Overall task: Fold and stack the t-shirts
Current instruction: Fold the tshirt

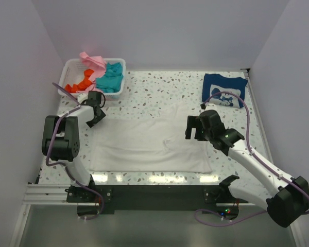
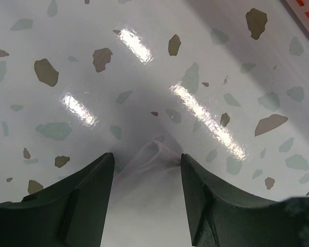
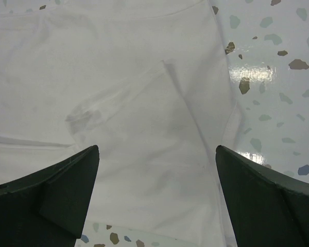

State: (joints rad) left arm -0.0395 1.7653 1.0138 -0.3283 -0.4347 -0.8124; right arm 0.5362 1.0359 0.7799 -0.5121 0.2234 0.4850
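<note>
White t-shirt (image 1: pixel 144 144) lies spread flat on the speckled desk (image 1: pixel 154 87), close to the arm bases. The right hand (image 1: pixel 193 131) hangs above the shirt's right side, released, its fingers wide apart over wrinkled cloth beside the shirt's edge. The left hand (image 1: pixel 93 121) is low at the shirt's far left corner. In its wrist view a small raised peak of white cloth sits between the two fingers (image 2: pixel 92 195), which stand apart and are not yet clamped on it. Farther back on the right lies a folded navy t-shirt (image 1: pixel 224 90) with a white print. In the far left corner a white basket (image 1: pixel 72 64) holds pink (image 1: pixel 92 59), teal (image 1: pixel 112 77) and orange (image 1: pixel 80 82) t-shirts.
</note>
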